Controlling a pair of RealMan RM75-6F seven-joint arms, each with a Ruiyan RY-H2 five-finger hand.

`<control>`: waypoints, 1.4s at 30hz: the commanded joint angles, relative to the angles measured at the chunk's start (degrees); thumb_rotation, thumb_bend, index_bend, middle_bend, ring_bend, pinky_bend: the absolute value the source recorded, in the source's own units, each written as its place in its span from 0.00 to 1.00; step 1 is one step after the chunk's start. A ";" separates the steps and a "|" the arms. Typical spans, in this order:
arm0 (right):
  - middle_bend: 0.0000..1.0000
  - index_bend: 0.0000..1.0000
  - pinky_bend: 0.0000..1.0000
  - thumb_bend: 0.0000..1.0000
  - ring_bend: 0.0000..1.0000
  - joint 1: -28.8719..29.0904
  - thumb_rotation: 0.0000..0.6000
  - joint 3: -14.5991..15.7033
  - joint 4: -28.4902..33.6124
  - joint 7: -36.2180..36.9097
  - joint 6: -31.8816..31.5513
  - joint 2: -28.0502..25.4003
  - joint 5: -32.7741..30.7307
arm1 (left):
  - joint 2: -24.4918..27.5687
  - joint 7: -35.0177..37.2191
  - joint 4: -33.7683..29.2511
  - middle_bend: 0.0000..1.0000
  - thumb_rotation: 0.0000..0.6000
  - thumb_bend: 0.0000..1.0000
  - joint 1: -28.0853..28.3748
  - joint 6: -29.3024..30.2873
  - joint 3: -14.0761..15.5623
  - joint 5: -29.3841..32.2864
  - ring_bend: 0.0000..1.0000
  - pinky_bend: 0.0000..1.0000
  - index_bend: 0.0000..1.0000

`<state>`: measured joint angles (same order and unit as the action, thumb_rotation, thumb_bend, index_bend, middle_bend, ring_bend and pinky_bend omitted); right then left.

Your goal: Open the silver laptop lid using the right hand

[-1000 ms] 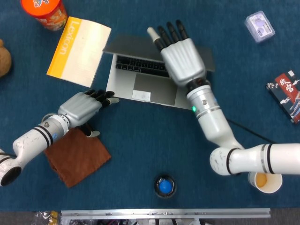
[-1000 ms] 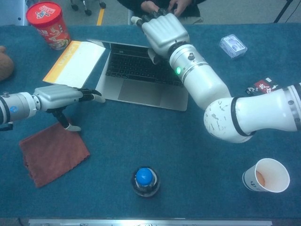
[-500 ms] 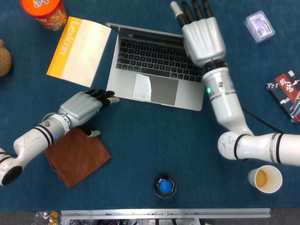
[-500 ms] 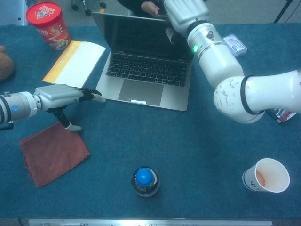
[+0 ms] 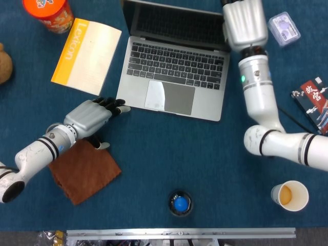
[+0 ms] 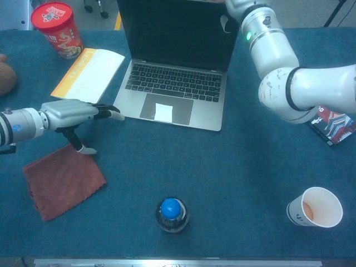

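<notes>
Head view looks straight down; chest view, perhaps lower, shares the table (image 5: 205, 154).

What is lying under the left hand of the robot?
Under the left hand is mostly bare blue table. Its thumb hangs over a corner of the brown cloth. Anything beneath the palm is covered.

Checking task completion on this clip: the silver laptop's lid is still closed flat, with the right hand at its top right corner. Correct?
Not quite. The chest view shows the silver laptop with its lid raised, screen and keyboard exposed. The right hand is at the lid's top right corner, as stated.
</notes>
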<state>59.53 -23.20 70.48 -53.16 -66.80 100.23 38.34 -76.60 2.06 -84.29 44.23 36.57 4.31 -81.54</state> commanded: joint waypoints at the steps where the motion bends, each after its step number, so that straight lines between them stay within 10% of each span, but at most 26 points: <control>1: 0.10 0.02 0.05 0.34 0.00 0.34 1.00 -0.42 -2.54 0.81 0.80 0.43 -0.53 | 0.07 -0.10 -0.03 0.02 0.84 0.22 -0.03 0.01 0.04 0.09 0.02 0.05 0.07; 17: 0.10 0.02 0.05 0.32 0.00 1.33 1.00 -2.20 -11.89 2.51 2.83 1.92 -1.81 | 0.51 -0.41 -0.33 0.02 0.84 0.22 -0.22 0.46 0.01 0.39 0.02 0.05 0.07; 42: 0.10 0.02 0.05 0.33 0.00 -16.05 1.00 5.56 30.11 9.68 -9.04 -22.90 8.45 | 9.36 0.59 -5.36 0.05 1.00 0.22 -11.91 21.62 -2.46 2.03 0.02 0.05 0.08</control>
<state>46.10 -19.51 97.71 -45.25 -74.07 80.07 44.86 -68.02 3.11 -89.14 34.35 55.50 2.34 -79.93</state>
